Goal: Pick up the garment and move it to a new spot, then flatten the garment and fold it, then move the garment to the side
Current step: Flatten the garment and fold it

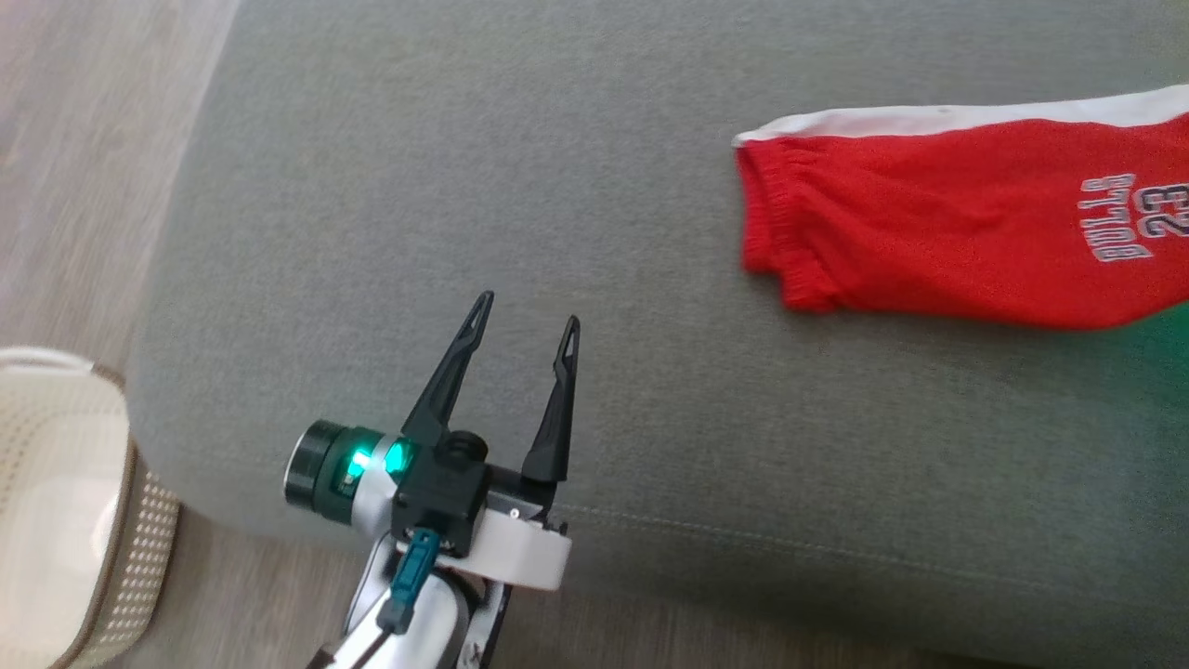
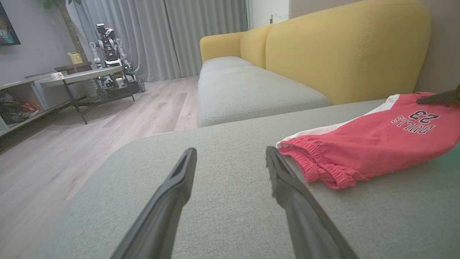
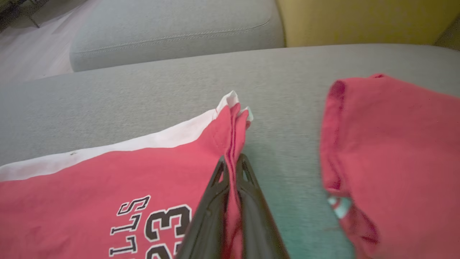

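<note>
The red shorts (image 1: 966, 223) with the white side stripe and the BULLS 23 print are lying flat on the grey seat cushion (image 1: 464, 186), over on the robot's right side. The gathered waistband end points toward the middle of the cushion.

The right gripper (image 3: 233, 163) has its two fingers pressed together on a bunched-up corner of the shorts, right where the red meets the white stripe, so it's pinching cloth. The left gripper (image 1: 529, 309) hangs over bare cushion near the front edge with its fingers spread wide and nothing between them. It's near the waistband but not touching it.

Just past the pinched corner there's a second red garment (image 3: 395, 144) on the same cushion, with a strip of grey between the two.

Room-wise, the cushion belongs to a sofa with a yellow backrest (image 2: 341, 46), on a pale wood floor (image 2: 72, 144). There are long grey curtains (image 2: 161, 32) at the far end and a low table (image 2: 82, 75) with another robot (image 2: 107, 43) parked behind it.

On the floor by the cushion's corner sits a cream basket (image 1: 139, 548) with a perforated wall. Can't tell what's in it, the top just looks pale and blurry.
</note>
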